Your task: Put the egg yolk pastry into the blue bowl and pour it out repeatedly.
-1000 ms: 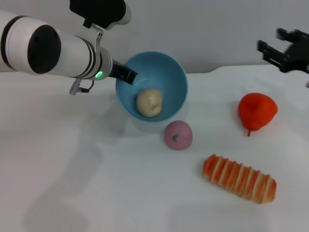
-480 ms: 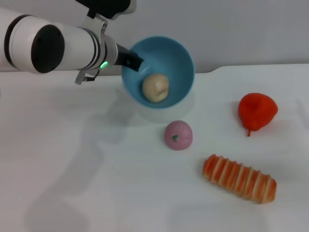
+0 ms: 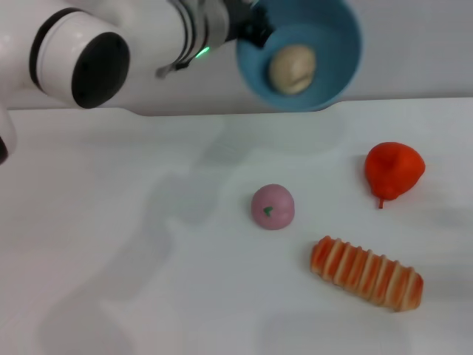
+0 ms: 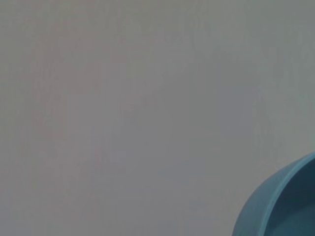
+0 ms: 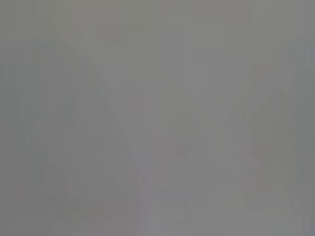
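Egg yolk pastry [image 3: 292, 69] rides higher now inside blue bowl [image 3: 325, 89], left hand [image 3: 255, 29] gripping its rim.

One blue bowl [image 3: 329, 70], held up at the top of the head view. One egg yolk pastry [image 3: 292, 69], inside it. One pink ball [image 3: 273, 206] with a green speck. One red-orange pear-shaped fruit [image 3: 394, 171]. One long orange-striped bread [image 3: 366, 273]. One robot arm [image 3: 111, 52] visible. One white desk [image 3: 111, 244].
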You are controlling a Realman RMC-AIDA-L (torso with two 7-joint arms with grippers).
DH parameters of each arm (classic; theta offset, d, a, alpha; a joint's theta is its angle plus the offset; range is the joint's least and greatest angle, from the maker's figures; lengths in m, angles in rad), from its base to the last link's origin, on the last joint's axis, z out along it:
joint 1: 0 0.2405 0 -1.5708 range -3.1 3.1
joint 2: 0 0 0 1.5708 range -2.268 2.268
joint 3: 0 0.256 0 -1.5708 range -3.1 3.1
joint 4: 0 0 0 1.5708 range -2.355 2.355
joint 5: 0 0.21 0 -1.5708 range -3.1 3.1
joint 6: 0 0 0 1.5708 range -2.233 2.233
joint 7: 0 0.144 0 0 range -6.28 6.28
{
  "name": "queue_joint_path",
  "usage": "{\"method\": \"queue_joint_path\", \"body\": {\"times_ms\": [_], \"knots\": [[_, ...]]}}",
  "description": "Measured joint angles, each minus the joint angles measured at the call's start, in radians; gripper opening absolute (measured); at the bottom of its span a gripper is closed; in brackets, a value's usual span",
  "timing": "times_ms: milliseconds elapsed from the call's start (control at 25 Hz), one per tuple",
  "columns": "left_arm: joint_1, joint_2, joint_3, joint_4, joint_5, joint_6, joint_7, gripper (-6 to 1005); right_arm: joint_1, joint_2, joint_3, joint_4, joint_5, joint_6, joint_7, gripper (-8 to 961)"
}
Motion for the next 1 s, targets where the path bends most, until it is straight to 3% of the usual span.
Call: {"method": "queue_joint_path", "body": {"times_ms": [320,680,1000], "knots": [[-0.011,-0.004,0.073,-0.04,0.022,0.272,0.0,-1,0.004,0.0,0.067,0.107,0.002,-0.077,-0.044,551],[-0.024,-0.009,0.174,0.019,0.016,0.547,0.0,0,0.007,0.001,0.077,0.144,0.002,-0.085,-0.045,551],[-0.102,-0.012,0.184,0.086,0.01,0.581,-0.008,-1,0.012,0.0,0.077,0.148,0.002,-0.086,-0.045,548]]}}
